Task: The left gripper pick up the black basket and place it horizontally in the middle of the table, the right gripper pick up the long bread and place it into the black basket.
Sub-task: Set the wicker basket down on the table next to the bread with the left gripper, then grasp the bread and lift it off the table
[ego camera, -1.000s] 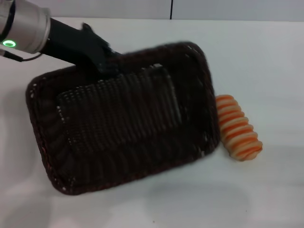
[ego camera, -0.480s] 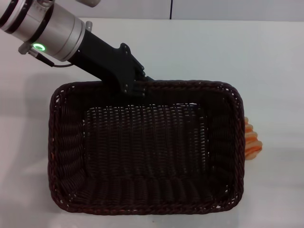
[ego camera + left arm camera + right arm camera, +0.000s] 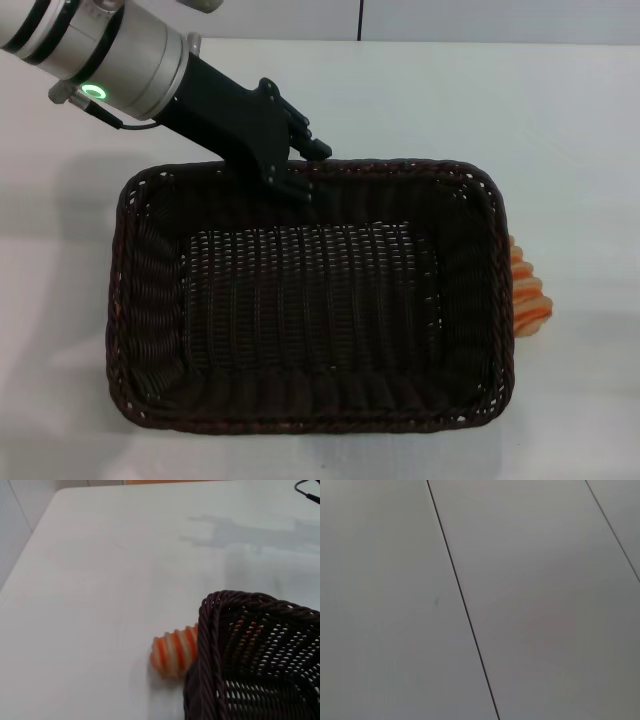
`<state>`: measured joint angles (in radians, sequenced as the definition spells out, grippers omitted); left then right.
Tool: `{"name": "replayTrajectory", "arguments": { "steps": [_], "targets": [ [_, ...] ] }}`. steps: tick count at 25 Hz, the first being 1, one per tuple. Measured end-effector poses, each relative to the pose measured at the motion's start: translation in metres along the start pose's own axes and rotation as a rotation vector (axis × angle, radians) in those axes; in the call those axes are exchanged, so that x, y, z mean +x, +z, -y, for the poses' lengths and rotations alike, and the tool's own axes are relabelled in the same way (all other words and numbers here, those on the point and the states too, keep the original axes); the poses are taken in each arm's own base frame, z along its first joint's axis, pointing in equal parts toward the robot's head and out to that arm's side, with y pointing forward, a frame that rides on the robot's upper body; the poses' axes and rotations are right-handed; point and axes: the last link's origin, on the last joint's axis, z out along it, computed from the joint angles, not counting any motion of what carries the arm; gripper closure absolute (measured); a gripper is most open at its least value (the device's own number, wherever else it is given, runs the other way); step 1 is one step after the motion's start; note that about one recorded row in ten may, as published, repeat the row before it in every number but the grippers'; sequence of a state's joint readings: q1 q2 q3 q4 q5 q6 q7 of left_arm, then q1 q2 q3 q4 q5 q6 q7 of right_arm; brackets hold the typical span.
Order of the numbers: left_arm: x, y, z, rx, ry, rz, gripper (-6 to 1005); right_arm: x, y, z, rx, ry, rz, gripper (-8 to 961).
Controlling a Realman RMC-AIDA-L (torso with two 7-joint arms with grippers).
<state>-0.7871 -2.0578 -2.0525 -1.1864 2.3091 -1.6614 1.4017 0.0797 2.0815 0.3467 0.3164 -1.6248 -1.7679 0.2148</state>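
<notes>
The dark woven basket [image 3: 310, 300] sits level, long side across, its far rim at the left gripper [image 3: 305, 170]; the striped bread [image 3: 528, 298] pokes out beyond its right end.

A black jawed gripper on a silver arm [image 3: 305, 170] is opening at the far braided rim of a large dark woven wicker basket [image 3: 480, 300] lying lengthwise on a plain white table [image 3: 580, 120], half-hiding an orange-and-cream striped loaf [image 3: 528, 297].
</notes>
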Motion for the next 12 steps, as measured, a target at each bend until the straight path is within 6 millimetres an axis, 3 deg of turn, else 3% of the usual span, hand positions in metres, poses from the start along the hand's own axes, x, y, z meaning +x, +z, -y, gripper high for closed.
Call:
{"name": "replayTrajectory", "arguments": {
  "steps": [6, 7, 10, 12],
  "targets": [
    [0.005, -0.014, 0.014, 0.138, 0.042, -0.061, 583, 0.001, 0.001, 0.0, -0.001, 0.001, -0.004, 130],
    [0.01, -0.025, 0.026, 0.26, 0.046, -0.11, 565, 0.001, 0.001, 0.0, -0.001, 0.001, -0.006, 130],
    [0.014, -0.039, 0.036, 0.403, 0.058, -0.152, 528, 0.002, 0.002, -0.001, -0.004, 0.002, -0.011, 130],
    [0.017, -0.056, 0.045, 0.647, 0.084, -0.211, 503, 0.003, 0.002, -0.002, -0.008, 0.004, -0.013, 130]
  ]
}}
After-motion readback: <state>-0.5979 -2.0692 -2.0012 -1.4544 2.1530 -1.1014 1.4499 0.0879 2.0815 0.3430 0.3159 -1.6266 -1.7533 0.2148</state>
